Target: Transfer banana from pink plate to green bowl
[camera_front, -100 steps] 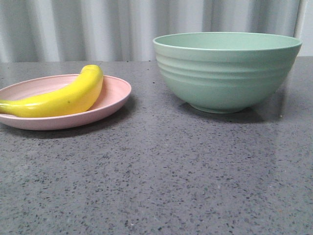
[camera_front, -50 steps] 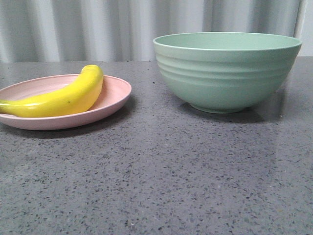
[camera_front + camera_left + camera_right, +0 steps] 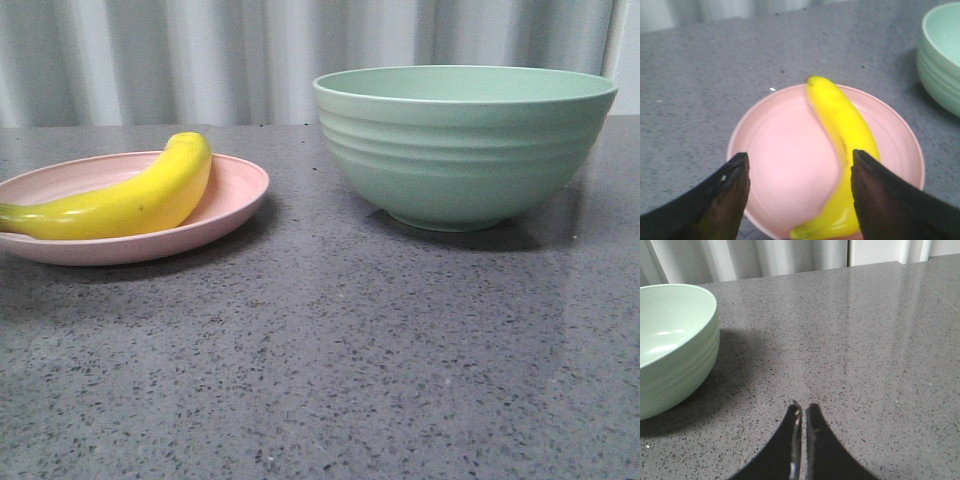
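The yellow banana lies on the pink plate at the left of the table. The green bowl stands upright at the right. No gripper shows in the front view. In the left wrist view my left gripper is open above the pink plate; the banana lies along the plate beside and partly under one finger. The green bowl's rim shows at that view's edge. My right gripper is shut and empty over bare table, beside the green bowl.
The grey speckled tabletop stretches in front of the plate and bowl. A pale pleated curtain hangs behind the table's far edge.
A faint shadow has come over the plate's left end; plate, banana and bowl have not moved.
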You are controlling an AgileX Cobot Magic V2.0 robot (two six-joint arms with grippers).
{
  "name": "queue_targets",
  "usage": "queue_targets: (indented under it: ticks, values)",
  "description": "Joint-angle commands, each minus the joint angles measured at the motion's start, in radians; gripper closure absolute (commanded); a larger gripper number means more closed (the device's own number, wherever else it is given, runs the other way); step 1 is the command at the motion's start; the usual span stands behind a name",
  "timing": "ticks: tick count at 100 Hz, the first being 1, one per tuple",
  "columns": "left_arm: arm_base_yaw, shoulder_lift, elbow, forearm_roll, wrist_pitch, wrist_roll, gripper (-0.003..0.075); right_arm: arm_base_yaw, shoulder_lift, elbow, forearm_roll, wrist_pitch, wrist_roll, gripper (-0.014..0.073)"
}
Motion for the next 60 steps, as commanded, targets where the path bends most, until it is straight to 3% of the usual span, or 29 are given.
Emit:
queue_targets:
  ticks: [1, 18, 60]
  values:
    - [-0.06, 0.058, -0.078, -0.012, -0.013, -0.006, 0.032, -0.006, 0.014, -0.036, 0.0, -0.077, -0.006, 0.0673]
    - [-0.126, 0.194, -0.179, -0.047, 0.102, -0.006, 0.0321, -0.006, 0.014, -0.036, 0.0, -0.077, -0.006, 0.0673]
    - [-0.131, 0.445, -0.354, -0.076, 0.304, -0.006, 0.0321, -0.006, 0.014, -0.036, 0.0, -0.077, -0.006, 0.0673]
